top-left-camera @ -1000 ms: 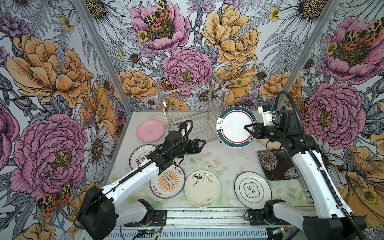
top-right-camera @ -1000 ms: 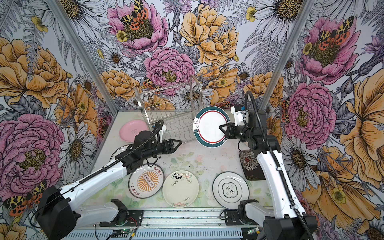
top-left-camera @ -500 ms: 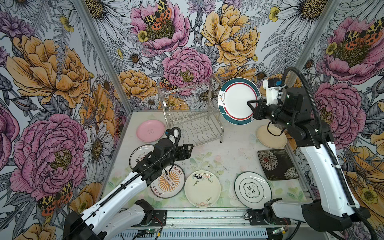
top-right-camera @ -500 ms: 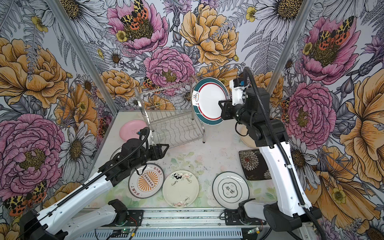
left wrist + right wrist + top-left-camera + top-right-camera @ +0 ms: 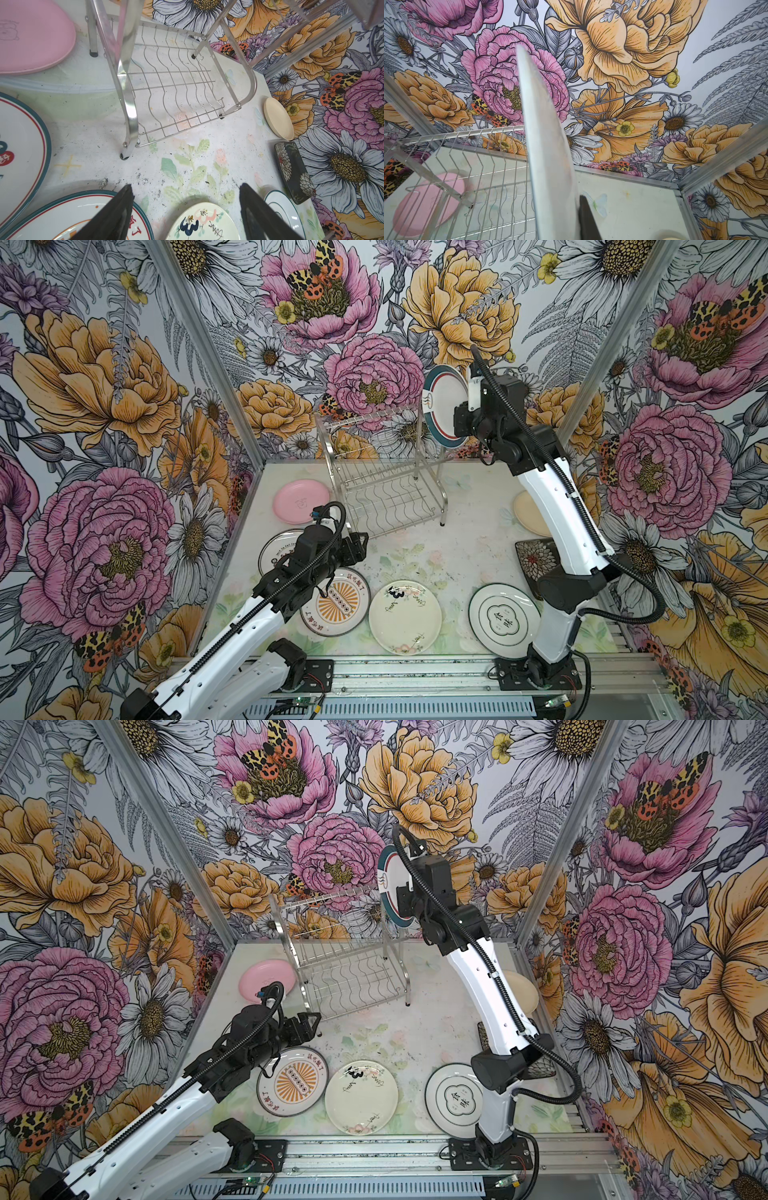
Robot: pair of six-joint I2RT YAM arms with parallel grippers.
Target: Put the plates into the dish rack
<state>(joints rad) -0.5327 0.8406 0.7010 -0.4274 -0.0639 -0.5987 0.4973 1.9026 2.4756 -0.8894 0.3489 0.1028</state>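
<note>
Flowered walls [image 5: 124, 385] are ringing the dish rack [image 5: 390, 497]: right gripper [image 5: 456, 426] pinching a teal-rimmed plate [image 5: 439, 406] upright above it, left gripper [image 5: 361, 542] gaping empty nearby.

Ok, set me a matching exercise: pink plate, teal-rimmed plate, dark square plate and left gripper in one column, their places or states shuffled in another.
Column one:
1. pink plate
2. teal-rimmed plate
3. dark square plate
4. left gripper

Column two:
A. open, empty
B. flat at the table's right edge
C. in the air, on edge
D. flat beside the dish rack

Pairs: 1-D, 2-C, 3-B, 4-A.
</note>
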